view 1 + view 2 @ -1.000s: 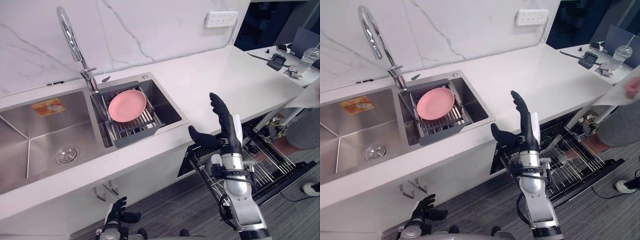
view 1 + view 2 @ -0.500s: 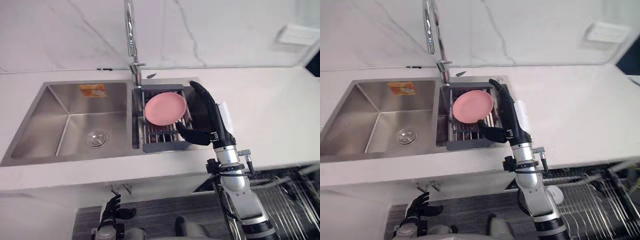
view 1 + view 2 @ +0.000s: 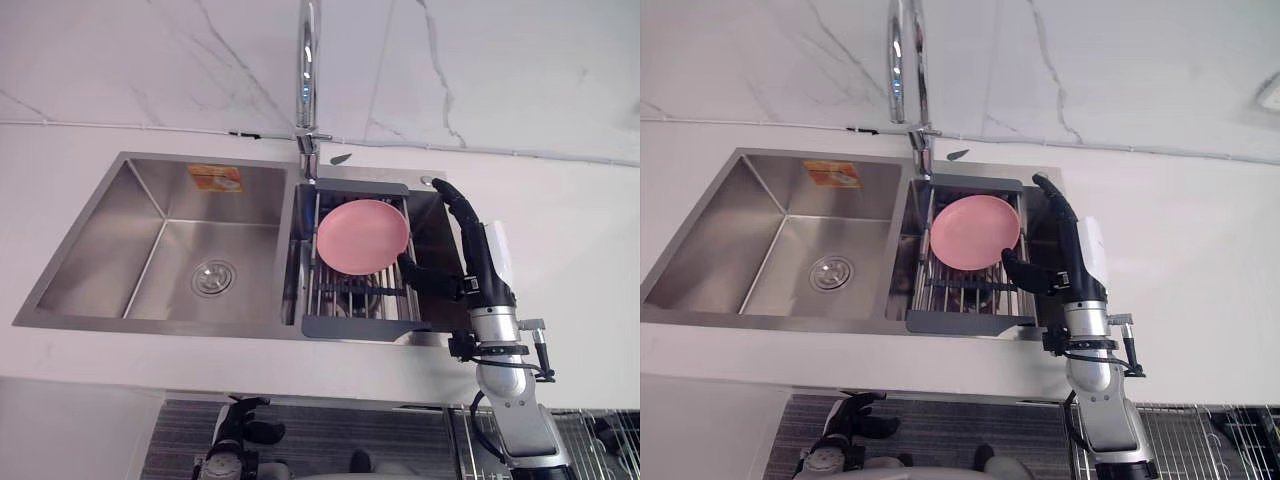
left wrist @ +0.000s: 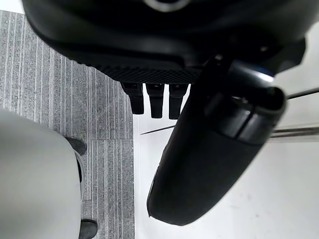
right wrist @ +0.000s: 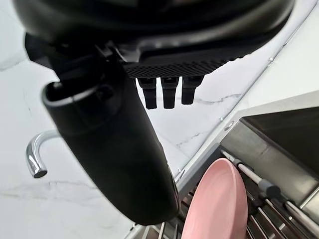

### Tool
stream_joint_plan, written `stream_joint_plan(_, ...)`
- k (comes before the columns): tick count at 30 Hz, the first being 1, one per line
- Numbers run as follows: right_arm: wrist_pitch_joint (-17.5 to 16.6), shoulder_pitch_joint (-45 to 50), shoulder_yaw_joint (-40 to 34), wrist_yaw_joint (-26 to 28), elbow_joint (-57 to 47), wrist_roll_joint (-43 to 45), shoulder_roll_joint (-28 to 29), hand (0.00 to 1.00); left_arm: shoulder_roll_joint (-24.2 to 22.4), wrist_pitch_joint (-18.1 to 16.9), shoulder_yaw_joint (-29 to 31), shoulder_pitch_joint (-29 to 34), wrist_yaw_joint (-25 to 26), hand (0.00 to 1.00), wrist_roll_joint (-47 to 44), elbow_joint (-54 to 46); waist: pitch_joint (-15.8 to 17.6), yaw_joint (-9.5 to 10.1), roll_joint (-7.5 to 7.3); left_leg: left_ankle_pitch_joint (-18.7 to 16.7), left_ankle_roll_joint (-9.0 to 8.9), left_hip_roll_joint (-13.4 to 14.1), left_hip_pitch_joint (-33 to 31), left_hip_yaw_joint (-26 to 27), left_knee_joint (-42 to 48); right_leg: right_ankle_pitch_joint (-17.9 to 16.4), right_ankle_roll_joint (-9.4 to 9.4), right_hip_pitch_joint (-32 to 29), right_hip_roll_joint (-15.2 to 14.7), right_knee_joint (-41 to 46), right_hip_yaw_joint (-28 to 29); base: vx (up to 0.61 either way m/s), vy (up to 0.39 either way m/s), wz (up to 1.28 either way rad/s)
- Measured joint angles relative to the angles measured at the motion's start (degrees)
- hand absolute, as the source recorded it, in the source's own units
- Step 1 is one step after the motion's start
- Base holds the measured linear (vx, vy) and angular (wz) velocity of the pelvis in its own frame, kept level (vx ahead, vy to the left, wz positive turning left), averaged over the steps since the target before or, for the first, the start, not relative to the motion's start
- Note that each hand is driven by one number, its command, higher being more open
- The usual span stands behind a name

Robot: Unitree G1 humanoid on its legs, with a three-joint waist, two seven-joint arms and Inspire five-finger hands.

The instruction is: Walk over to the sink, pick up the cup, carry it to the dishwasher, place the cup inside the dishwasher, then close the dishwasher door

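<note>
From the head, the sink (image 3: pixel 160 215) sits in the white desk (image 3: pixel 580 230), with a tall tap (image 3: pixel 306 60) at its back edge. A grey rack (image 3: pixel 360 327) sits in the sink's right bowl. A pink plate (image 3: pixel 362 236) leans in the rack. The right hand (image 3: pixel 472 255) hangs over the right edge of that bowl, close beside the plate. The left hand (image 3: pixel 238 432) hangs low, below the desk's front edge, over the grey floor (image 3: pixel 330 440).

In the left wrist view, its fingers (image 4: pixel 155 102) are straight and loose, holding nothing.

In the right wrist view, the fingers (image 5: pixel 169 94) are straight too and hold nothing. The plate stands in the rack just past the thumb.
</note>
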Motion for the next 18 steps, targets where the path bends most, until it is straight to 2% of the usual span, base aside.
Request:
stream_joint_plan(3,0.00,0.00,-0.18,-0.04,1.03,-0.14,-0.03,0.90,0.16,0.05,-0.89,-0.08,0.01,0.90,0.86,0.00,-0.01,-0.29,0.01,0.87,-1.26,-0.20,-0.10,0.93,-0.42,0.07,0.12,0.60,-0.48,-0.51,-1.09,-0.01,0.012,0.19)
stream_joint_plan(7,0.04,-0.02,-0.69,-0.06,4.23,-1.69,-0.04,0.90,0.12,0.02,-1.07,-0.03,0.27,0.90,0.86,-0.09,-0.07,-0.25,0.06,2.92,-1.79,0.19,0.06,1.78,-2.69,0.08,0.12,0.70,-0.59,-0.53,-2.66,-0.04,-0.011,0.23)
stream_joint_plan(10,0.53,-0.02,-0.68,-0.04,5.27,-2.98,-0.07,0.90,0.06,-0.03,-1.04,0.21,0.33,0.90,0.86,-0.27,-0.30,-0.19,0.32,4.14,-1.89,0.64,0.65,2.39,-4.55,0.30,-0.08,0.63,-0.43,-0.50,-2.79,-0.05,-0.012,0.07)
stream_joint_plan(15,0.54,-0.03,-0.56,-0.01,6.37,-4.52,-2.43,0.90,0.14,-0.08,-1.02,0.72,0.33,0.90,0.90,-0.11,-1.31,-0.29,0.40,4.92,-1.82,1.38,0.86,6.73,-5.64,1.15,-0.15,0.13,-0.19,-0.52,-1.79,-0.08,0.008,-0.10)
stream_joint_plan(18,0.51,-0.47,0.30,0.08,7.01,-5.80,-4.80,0.90,0.23,-0.09,-1.00,0.80,0.32,0.90,0.90,0.05,-1.57,-0.40,0.30,5.47,-1.03,1.59,0.70,8.23,-7.22,1.73,-0.12,-0.88,-0.06,-0.90,-0.77,-0.10,0.016,-0.09)
